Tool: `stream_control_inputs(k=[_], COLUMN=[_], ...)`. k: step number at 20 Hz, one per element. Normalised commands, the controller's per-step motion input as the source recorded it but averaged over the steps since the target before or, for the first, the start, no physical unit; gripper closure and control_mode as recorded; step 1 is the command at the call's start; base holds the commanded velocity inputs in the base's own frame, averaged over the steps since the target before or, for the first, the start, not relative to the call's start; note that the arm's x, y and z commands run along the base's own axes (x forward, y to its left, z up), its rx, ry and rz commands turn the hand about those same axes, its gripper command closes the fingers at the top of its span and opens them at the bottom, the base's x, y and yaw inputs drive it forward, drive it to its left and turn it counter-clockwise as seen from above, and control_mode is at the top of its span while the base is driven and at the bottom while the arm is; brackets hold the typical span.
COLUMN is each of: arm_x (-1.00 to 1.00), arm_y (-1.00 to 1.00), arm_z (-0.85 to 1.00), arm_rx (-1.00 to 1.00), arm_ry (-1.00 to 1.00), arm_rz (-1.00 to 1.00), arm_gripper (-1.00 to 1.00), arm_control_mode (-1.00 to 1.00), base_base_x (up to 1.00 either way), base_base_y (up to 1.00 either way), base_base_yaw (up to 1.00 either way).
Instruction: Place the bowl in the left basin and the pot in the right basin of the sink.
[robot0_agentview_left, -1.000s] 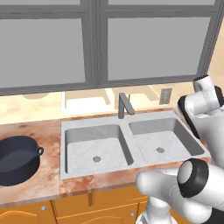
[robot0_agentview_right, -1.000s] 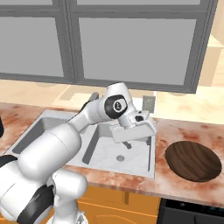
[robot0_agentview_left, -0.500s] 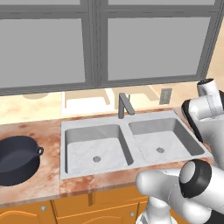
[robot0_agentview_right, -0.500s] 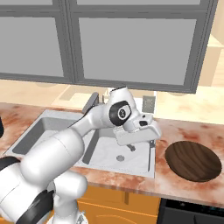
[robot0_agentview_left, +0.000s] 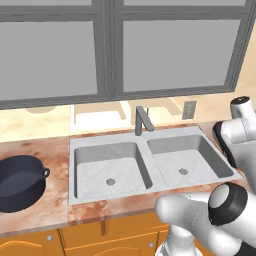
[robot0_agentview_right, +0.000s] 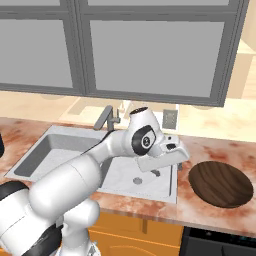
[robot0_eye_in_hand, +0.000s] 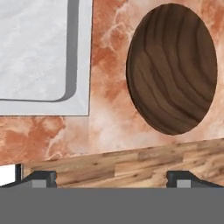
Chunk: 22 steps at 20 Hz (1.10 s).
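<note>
Nearest, along the front of the counter (robot0_agentview_right: 150, 207): orange wooden cabinet fronts below a reddish marbled top. The gripper (robot0_eye_in_hand: 111, 177) hangs above the counter's front edge, just past the sink's right end; its two dark fingertips (robot0_eye_in_hand: 41, 178) stand wide apart with nothing between them. In the right base view the hand (robot0_agentview_right: 162, 156) sits over the sink's right rim, short of the bowl. The bowl (robot0_agentview_right: 221, 183), dark brown with wood grain, rests on the counter to the right of the sink, near the front edge and apart from the rim; it is empty. The sink (robot0_agentview_left: 72, 197) is set in the middle of the counter. Its left basin (robot0_agentview_left: 110, 170) and right basin (robot0_agentview_left: 185, 162) lie side by side across a divider, each with a round drain hole, neither holding anything. The pot (robot0_agentview_left: 19, 182), dark navy-black with a loop handle at the rim, stands on the counter left of the sink, toward the front, apart from the sink's left rim. Farther back, the grey faucet (robot0_agentview_left: 142, 120) rises at the sink's rear edge by the divider. Behind it, a wall outlet (robot0_agentview_left: 189, 110), then grey glass-fronted upper cabinets (robot0_agentview_left: 165, 50).
</note>
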Motion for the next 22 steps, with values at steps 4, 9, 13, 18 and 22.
stream_control_inputs(k=[4,9,13,18,22], arm_x=[0.19,0.27,0.17,0.09,0.05], arm_y=[-0.16,-0.13,-0.18,-0.15,-0.17], arm_z=[-0.2,-0.16,-0.17,-0.17,-0.16], arm_rx=[0.0,0.0,0.0,0.0,0.0], arm_ry=[0.0,0.0,0.0,0.0,0.0], arm_rz=[0.2,0.2,0.21,0.16,0.05], arm_gripper=[-1.0,-1.0,-1.0,-1.0,-1.0], arm_control_mode=[-1.0,-1.0,-1.0,-1.0,-1.0], base_base_x=[0.0,0.0,0.0,0.0,0.0], base_base_y=[0.0,0.0,0.0,0.0,0.0], base_base_yaw=[0.0,0.0,0.0,0.0,0.0])
